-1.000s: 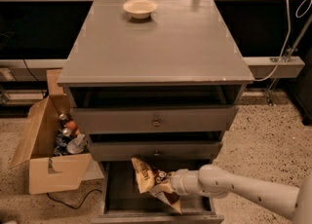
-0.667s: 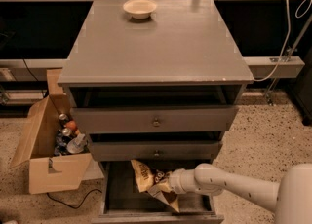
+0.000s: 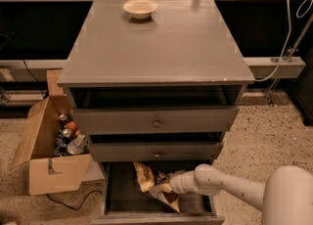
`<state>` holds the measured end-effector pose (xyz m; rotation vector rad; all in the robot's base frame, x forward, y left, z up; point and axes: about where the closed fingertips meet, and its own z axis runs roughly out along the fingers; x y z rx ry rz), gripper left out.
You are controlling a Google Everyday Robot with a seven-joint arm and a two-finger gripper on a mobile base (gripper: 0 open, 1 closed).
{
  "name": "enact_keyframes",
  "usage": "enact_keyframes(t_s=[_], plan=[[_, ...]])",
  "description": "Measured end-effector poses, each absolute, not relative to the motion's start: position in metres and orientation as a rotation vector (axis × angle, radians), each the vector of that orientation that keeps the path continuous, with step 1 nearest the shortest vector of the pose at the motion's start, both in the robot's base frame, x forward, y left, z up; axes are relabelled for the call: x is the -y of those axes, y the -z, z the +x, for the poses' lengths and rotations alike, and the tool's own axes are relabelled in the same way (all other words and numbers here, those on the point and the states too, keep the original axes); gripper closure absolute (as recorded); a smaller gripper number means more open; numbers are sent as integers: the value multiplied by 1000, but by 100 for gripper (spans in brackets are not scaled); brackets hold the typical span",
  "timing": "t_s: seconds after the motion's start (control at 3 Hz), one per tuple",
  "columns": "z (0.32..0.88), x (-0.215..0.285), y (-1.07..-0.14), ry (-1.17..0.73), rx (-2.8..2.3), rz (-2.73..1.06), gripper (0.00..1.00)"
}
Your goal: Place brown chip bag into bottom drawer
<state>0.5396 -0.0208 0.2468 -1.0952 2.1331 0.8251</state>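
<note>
I am seeing the gripper (image 3: 168,188) reaching in from the right, low inside the open bottom drawer (image 3: 117,194). It is letting go of the brown chip bag (image 3: 145,176) at its middle. The bag is standing tilted above the dark drawer floor, one tan end pointing up and left. A bowl (image 3: 140,8) is sitting far back on the cabinet top (image 3: 156,48).

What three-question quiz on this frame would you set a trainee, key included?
1. Short answer: what stands on the cabinet top?
2. True or false: the brown chip bag lies on the floor beside the cabinet.
3. Where is the gripper? A, in the top drawer; B, inside the open bottom drawer, at the bag; C, in the cardboard box.
Key: 1, a bowl; 2, false; 3, B.
</note>
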Motion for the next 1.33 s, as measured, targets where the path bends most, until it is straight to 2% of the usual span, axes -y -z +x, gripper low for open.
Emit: enact_keyframes(t_s=[0.67,1.0,1.33], plan=[[538,43,-245,-849,-2125,-1012,15],[529,73,-259,-834,-2127,-937,0],[512,118,-288,-799,-2129,-857,0]])
